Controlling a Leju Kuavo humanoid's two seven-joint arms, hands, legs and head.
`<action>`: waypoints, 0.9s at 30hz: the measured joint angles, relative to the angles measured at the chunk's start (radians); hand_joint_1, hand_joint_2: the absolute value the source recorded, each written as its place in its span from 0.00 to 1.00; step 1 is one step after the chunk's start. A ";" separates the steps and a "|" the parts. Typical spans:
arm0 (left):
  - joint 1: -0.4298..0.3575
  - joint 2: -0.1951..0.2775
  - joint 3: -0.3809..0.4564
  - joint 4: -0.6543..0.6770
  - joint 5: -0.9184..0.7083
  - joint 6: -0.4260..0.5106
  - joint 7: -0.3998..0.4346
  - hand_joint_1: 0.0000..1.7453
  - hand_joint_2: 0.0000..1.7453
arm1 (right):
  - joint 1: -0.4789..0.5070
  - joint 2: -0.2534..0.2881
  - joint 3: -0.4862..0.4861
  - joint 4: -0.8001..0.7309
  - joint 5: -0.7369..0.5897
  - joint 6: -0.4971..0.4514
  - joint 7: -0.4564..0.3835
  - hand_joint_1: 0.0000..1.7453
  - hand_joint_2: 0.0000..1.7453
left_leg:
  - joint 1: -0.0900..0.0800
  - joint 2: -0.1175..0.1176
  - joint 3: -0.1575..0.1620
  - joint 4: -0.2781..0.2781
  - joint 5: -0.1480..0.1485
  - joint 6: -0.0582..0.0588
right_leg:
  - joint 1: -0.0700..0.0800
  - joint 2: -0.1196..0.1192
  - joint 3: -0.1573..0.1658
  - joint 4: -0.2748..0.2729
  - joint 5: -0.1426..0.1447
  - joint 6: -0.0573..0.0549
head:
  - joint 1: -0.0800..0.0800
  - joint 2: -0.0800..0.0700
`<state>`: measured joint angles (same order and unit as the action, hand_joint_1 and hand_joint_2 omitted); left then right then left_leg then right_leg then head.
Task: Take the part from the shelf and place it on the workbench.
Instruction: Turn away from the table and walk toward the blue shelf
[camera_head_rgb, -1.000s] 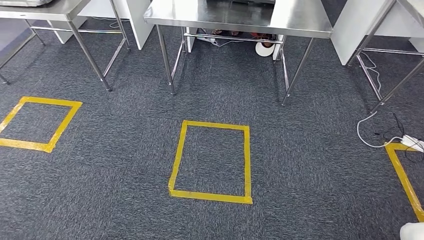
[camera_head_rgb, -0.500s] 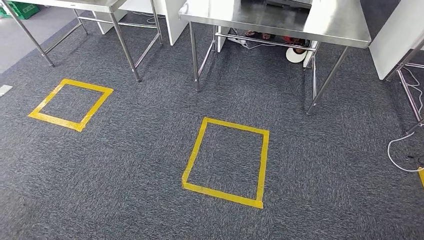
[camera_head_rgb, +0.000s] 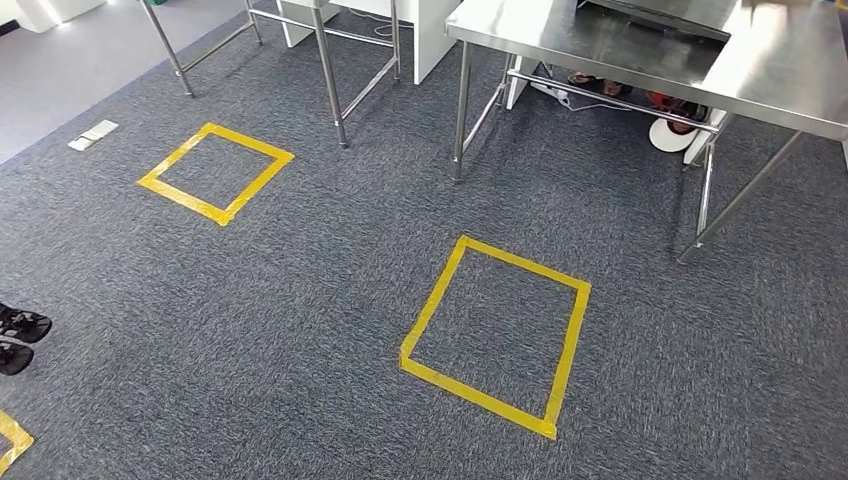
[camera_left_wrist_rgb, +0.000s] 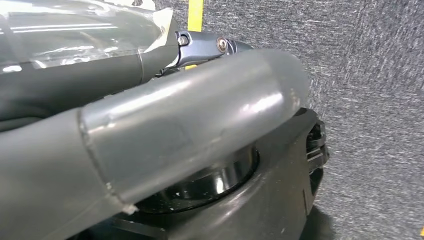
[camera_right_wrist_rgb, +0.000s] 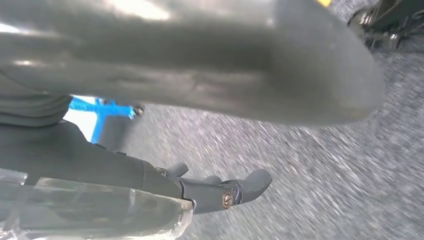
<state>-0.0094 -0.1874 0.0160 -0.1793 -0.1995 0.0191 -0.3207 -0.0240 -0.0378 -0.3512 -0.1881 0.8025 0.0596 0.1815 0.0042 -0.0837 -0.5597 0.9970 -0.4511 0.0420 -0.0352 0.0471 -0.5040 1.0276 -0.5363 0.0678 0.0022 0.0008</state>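
1. The room is floored in dark grey carpet (camera_head_rgb: 300, 330) marked with taped squares. At the far left of the head view a pair of black feet (camera_head_rgb: 18, 338) sits at the picture's edge, with a small floor socket plate (camera_head_rgb: 92, 135) further off.
2. Moving right, a yellow tape square (camera_head_rgb: 215, 172) lies near the legs of a steel table (camera_head_rgb: 325, 60). A second, larger yellow tape square (camera_head_rgb: 497, 335) lies in the middle of the floor.
3. At the right stands a stainless steel workbench (camera_head_rgb: 780, 70), with a white roll (camera_head_rgb: 675, 133) and cables beneath it.
4. Progress, as I judge it: no part and no shelf can be seen, and neither hand carries anything, so the pick-up seems not yet done. Fetching the part, carrying it and setting it on the workbench all remain.
5. The left hand (camera_left_wrist_rgb: 165, 135) hangs low over the carpet beside dark body parts. Its thick thumb lies across the left wrist view and nothing is held; how the other fingers lie I cannot tell.
6. The right hand (camera_right_wrist_rgb: 200, 150) also hangs over the carpet, its dark fingers (camera_right_wrist_rgb: 245, 187) lying apart from the thumb and holding nothing.
7. Where the part lies relative to either hand cannot be told.
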 joint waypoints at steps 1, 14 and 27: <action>-0.003 0.000 -0.002 0.000 0.000 -0.001 0.001 0.00 0.00 | -0.001 0.000 -0.001 0.000 0.000 0.001 0.000 0.00 0.00 | -0.001 -0.010 -0.005 0.004 0.000 -0.007 | 0.001 0.012 0.011 -0.030 0.010 -0.004 | 0.000 0.000; -0.005 0.003 -0.022 0.000 0.000 -0.046 0.019 0.00 0.00 | -0.004 0.000 -0.002 0.000 0.019 0.022 0.008 0.00 0.00 | 0.006 0.116 -0.048 0.132 -0.067 -0.031 | 0.019 -0.129 0.001 -0.038 0.025 -0.060 | -0.013 0.000; -0.008 0.003 -0.042 -0.002 0.001 -0.061 0.034 0.00 0.00 | -0.001 -0.002 -0.002 0.000 0.035 0.023 0.012 0.00 0.00 | -0.006 0.028 0.004 -0.008 -0.005 0.026 | 0.021 -0.049 -0.118 0.226 -0.081 -0.025 | -0.002 0.000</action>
<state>-0.0178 -0.1846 -0.0256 -0.1808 -0.1989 -0.0418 -0.2872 -0.0246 -0.0399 -0.3532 -0.1881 0.8375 0.0824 0.1930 -0.0015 -0.0553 -0.5553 0.9887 -0.4563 0.0677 -0.0143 -0.0020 -0.6218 1.2532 -0.6172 0.0429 0.0001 0.0008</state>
